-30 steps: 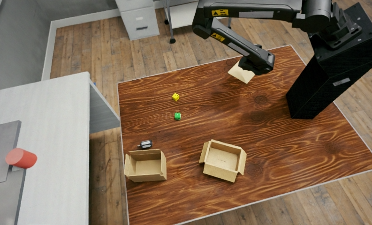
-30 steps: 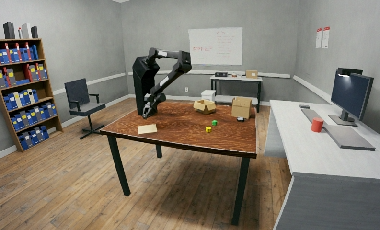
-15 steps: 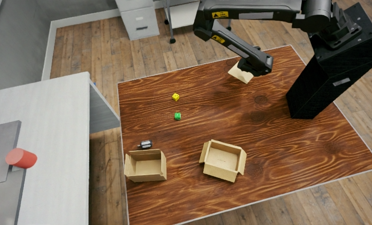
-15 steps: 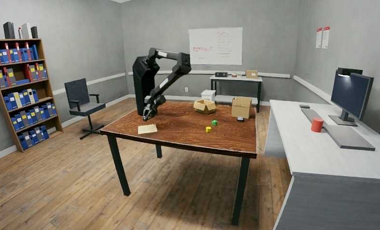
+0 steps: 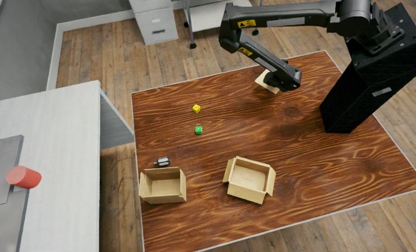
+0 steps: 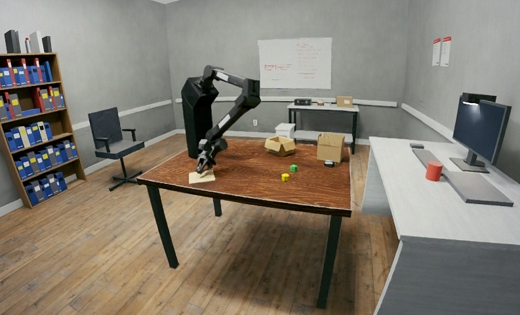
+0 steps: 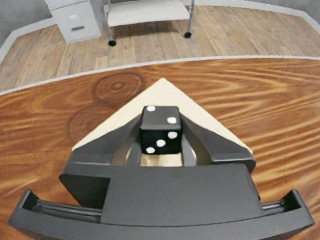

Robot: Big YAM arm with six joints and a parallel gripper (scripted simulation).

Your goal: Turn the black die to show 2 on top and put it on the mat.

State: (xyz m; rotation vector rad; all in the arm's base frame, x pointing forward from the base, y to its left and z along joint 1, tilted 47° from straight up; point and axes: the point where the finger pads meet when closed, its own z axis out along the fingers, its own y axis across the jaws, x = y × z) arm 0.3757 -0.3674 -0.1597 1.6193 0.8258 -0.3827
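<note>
My gripper [image 7: 160, 119] is shut on the black die [image 7: 160, 131], which shows white pips between the two dark fingers in the wrist view. It hangs low over the tan mat, close to the mat's surface. In the overhead view the gripper [image 5: 274, 83] covers most of the mat [image 5: 262, 81] near the table's far edge, and the die is hidden there. In the side view the gripper [image 6: 202, 168] is right above the mat [image 6: 201, 177]. The yellow die [image 5: 196, 108] and the green die [image 5: 198, 130] sit flat in the middle left of the table.
Two open cardboard boxes [image 5: 163, 185] [image 5: 249, 179] stand near the front edge. A small black and white device [image 5: 162, 161] lies beside the left box. The arm's black base [image 5: 375, 68] fills the right rear corner. The mat is near the table's far edge.
</note>
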